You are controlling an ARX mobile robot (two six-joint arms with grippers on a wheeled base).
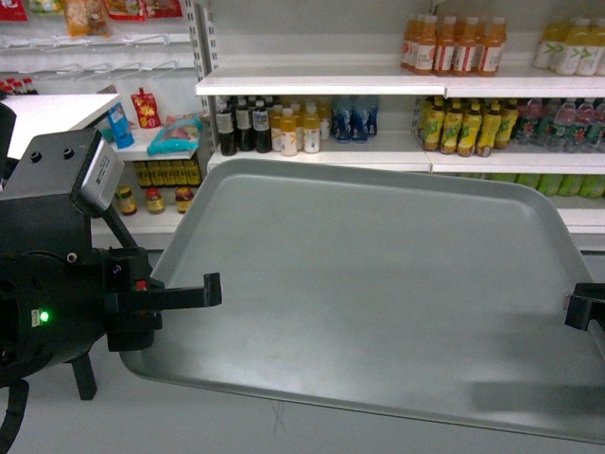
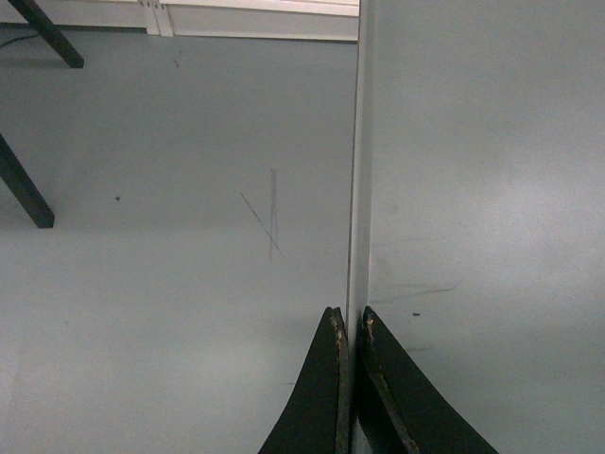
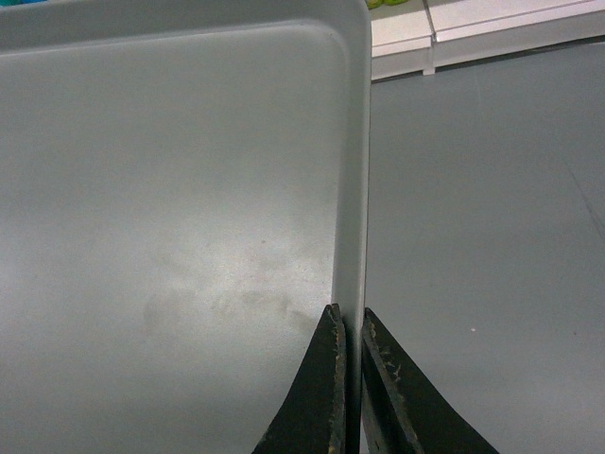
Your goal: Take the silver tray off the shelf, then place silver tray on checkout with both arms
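Note:
The silver tray [image 1: 378, 284] hangs in the air over the grey floor, slightly tilted, away from the shelf [image 1: 312, 85] behind it. My left gripper [image 1: 216, 289] is shut on the tray's left rim; the left wrist view shows the rim [image 2: 356, 189] pinched between the black fingers of the left gripper [image 2: 351, 317]. At the right edge of the head view, my right gripper [image 1: 579, 307] is shut on the opposite rim. In the right wrist view the tray [image 3: 170, 189] lies left of the right gripper [image 3: 349, 317]. A white countertop, apparently the checkout [image 1: 52, 115], shows at the upper left.
White shelf boards behind the tray carry rows of drink bottles [image 1: 454, 45], dark bottles [image 1: 244, 125] and jars [image 1: 153, 199]. Snack packets [image 1: 145, 107] hang at the left. Black table legs [image 2: 24, 184] stand on the grey floor [image 2: 170, 236] to the left of the tray.

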